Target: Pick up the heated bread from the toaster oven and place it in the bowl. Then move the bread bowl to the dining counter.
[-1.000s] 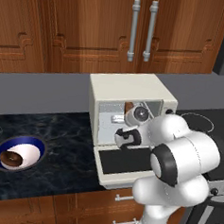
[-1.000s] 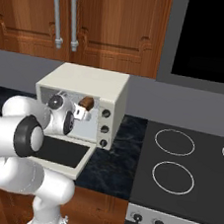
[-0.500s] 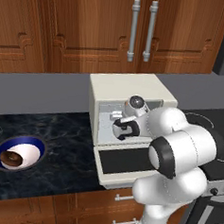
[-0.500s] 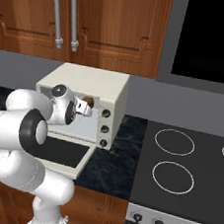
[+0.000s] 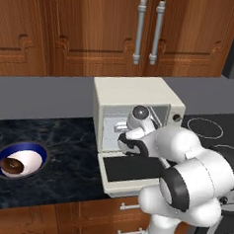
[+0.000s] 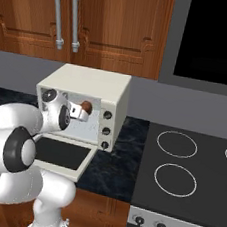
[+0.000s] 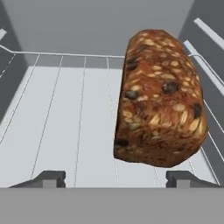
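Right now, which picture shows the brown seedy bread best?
The hand view: the brown seedy chunk of bread is big and close on the wire rack. The right base view shows it as a small brown spot. In the left base view the arm covers it.

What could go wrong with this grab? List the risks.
The bread sits off-centre toward one fingertip of the open jaws, so closing may push it aside rather than pinch it. The arm reaches deep inside the toaster oven; pulling out crooked could knock the wire rack.
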